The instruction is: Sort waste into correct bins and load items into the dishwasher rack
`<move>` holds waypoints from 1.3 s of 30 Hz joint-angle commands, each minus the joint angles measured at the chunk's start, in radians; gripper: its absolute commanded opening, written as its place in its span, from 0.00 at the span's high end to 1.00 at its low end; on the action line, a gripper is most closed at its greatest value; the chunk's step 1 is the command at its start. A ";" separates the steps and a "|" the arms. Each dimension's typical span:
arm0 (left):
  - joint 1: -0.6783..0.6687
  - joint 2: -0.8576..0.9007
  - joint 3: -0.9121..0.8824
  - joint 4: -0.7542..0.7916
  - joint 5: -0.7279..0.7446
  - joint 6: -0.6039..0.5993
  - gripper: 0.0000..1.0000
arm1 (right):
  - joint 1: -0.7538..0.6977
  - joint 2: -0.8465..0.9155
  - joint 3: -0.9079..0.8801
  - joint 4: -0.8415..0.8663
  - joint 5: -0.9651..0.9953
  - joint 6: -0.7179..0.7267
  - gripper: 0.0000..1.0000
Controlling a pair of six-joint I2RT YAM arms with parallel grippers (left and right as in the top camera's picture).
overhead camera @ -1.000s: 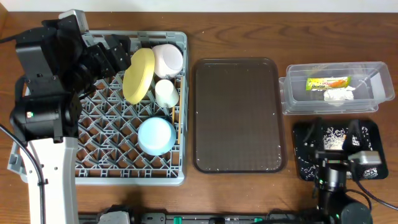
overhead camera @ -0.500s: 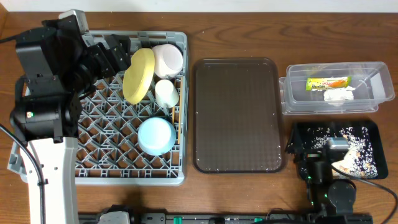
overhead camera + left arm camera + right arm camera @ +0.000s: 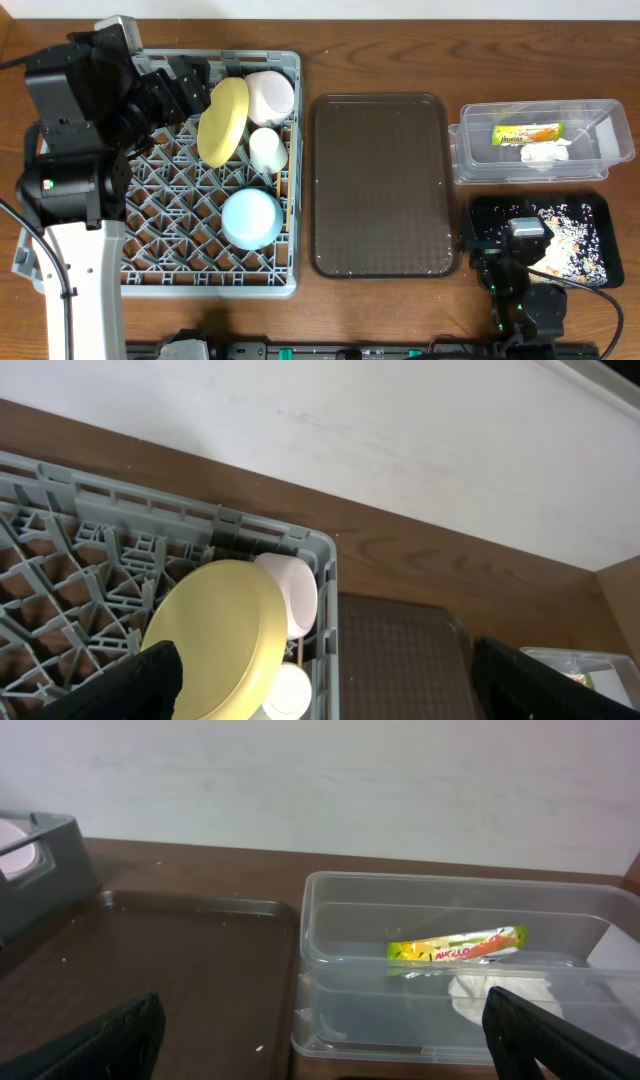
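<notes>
The grey dishwasher rack (image 3: 165, 205) holds the yellow plate (image 3: 222, 120) on edge, the white bowl (image 3: 268, 95), the small cup (image 3: 267, 150), the light blue bowl (image 3: 250, 217) and the chopsticks (image 3: 281, 195). My left gripper (image 3: 190, 85) hovers open over the rack's back, just left of the plate (image 3: 215, 635). The clear tub (image 3: 475, 165) contains the snack wrapper (image 3: 527, 133) and the tissue (image 3: 545, 152). Rice scraps (image 3: 572, 225) lie in the black tray (image 3: 595, 270). My right gripper (image 3: 510, 240) is open and empty at that tray's left end, facing the tub (image 3: 440, 890).
The brown serving tray (image 3: 380, 185) lies between the rack and the bins, with a few specks on it. The table's front edge runs close below the black tray. The left arm's tall body (image 3: 70, 170) covers the rack's left side.
My right arm has drawn back toward the front left of the black tray, uncovering the rice scraps on its right part. The left arm has not moved.
</notes>
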 commanded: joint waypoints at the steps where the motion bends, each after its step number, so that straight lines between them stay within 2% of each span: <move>1: 0.002 0.001 0.015 0.002 -0.005 0.012 0.07 | -0.011 -0.007 -0.001 -0.004 -0.007 -0.017 0.01; 30: 0.002 -0.025 -0.001 0.002 -0.005 0.012 0.07 | -0.011 -0.005 -0.001 -0.004 -0.007 -0.017 0.01; 35: 0.002 -0.095 -0.049 0.003 -0.005 0.012 0.07 | -0.011 -0.005 -0.001 -0.004 -0.007 -0.017 0.01; 39: 0.002 -0.200 -0.153 0.002 -0.005 0.012 0.07 | -0.011 -0.005 -0.001 -0.004 -0.007 -0.017 0.01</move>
